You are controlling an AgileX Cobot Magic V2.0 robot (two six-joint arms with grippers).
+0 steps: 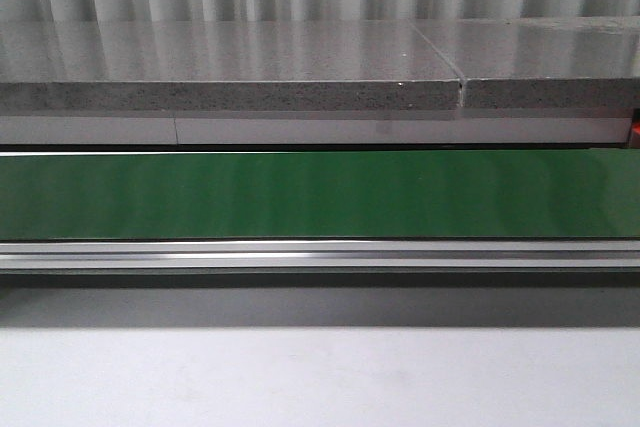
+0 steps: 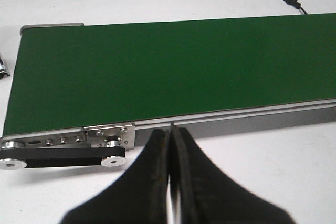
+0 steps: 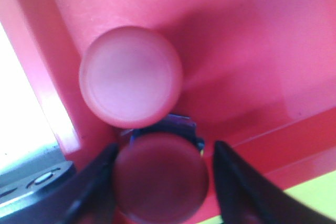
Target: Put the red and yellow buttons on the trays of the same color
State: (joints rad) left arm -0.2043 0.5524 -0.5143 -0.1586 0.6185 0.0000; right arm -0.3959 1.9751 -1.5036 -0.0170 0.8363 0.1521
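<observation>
A green conveyor belt [image 1: 320, 194] runs across the whole front view, flat and bare, with a bright metal rail along its near edge and a speckled grey stone slab [image 1: 230, 77] behind it. It rests on a white counter [image 1: 320, 377]. Neither arm shows in this view.

In the left wrist view the same belt [image 2: 173, 72] ends at a metal bracket with silver rollers [image 2: 63, 153], the white counter surface [image 2: 252, 161] all round it. The left pincer [image 2: 170, 182] hangs just in front of the belt's edge, its two black fingers pressed together with nothing between them.

The right wrist view is filled by the red tray [image 3: 252, 40], a smooth glossy plastic floor with a raised rim along one side. On its floor lies a red button [image 3: 131, 76], round and domed, with a pale matte cap and a faint ring near its edge. Just beside it, a second red button [image 3: 160, 179] of darker, shaded colour sits between the black fingers of the right pincer [image 3: 163, 182]; a bit of blue shows at its base. The fingers stand on either side of this button, the left one against it, the other with a narrow gap, so whether it is gripped cannot be told. A sliver of yellow-green surface [image 3: 310, 195] shows past the tray's edge.
</observation>
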